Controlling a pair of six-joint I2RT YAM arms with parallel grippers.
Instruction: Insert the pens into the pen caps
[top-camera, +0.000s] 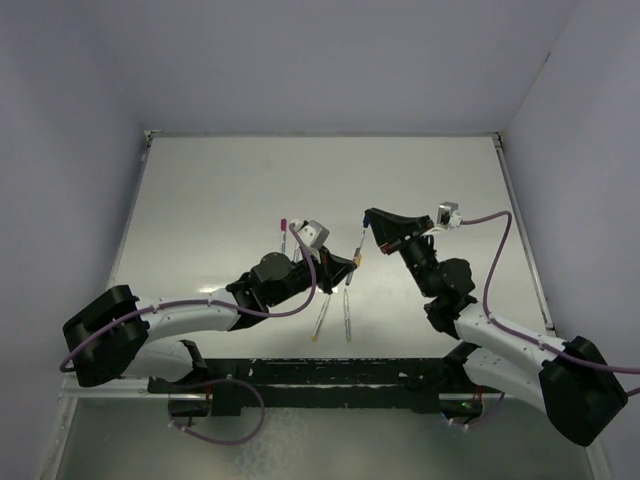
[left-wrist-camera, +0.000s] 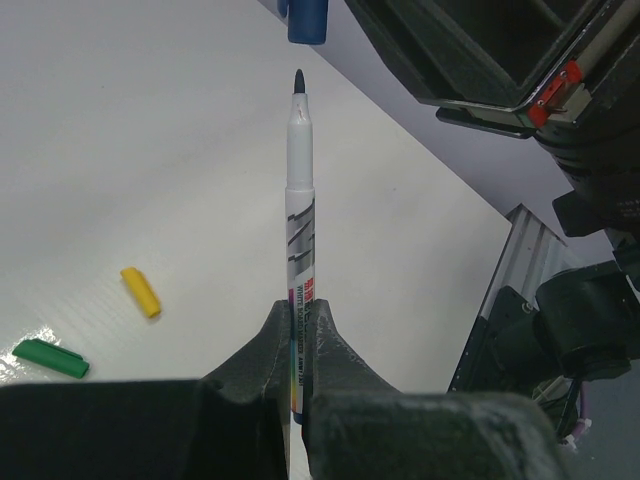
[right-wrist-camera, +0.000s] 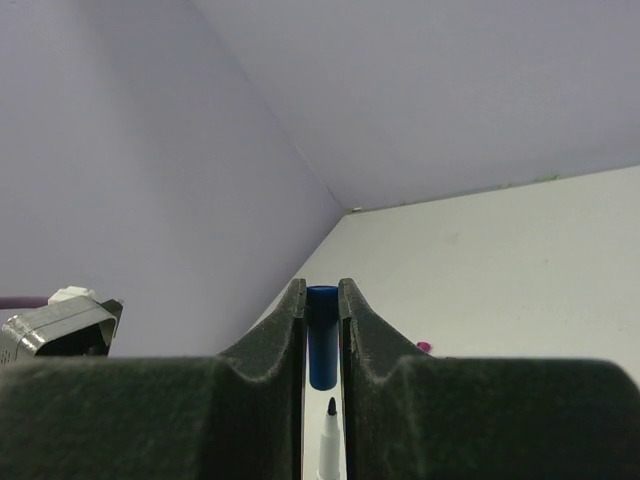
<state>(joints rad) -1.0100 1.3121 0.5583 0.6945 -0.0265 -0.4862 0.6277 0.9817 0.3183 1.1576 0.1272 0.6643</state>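
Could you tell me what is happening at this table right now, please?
The left gripper is shut on a pen and points its tip at the blue cap, which is clamped in the right gripper. The tip sits just short of the cap's mouth and is not yet inside. A yellow cap and a green cap lie loose on the table. Spare pens lie nearer the arm bases.

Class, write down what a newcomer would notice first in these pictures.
Above the table, the left tool holds an uncapped pen aimed at the blue cap pinched in the right tool; tip and cap are apart. A yellow cap and green cap lie below.
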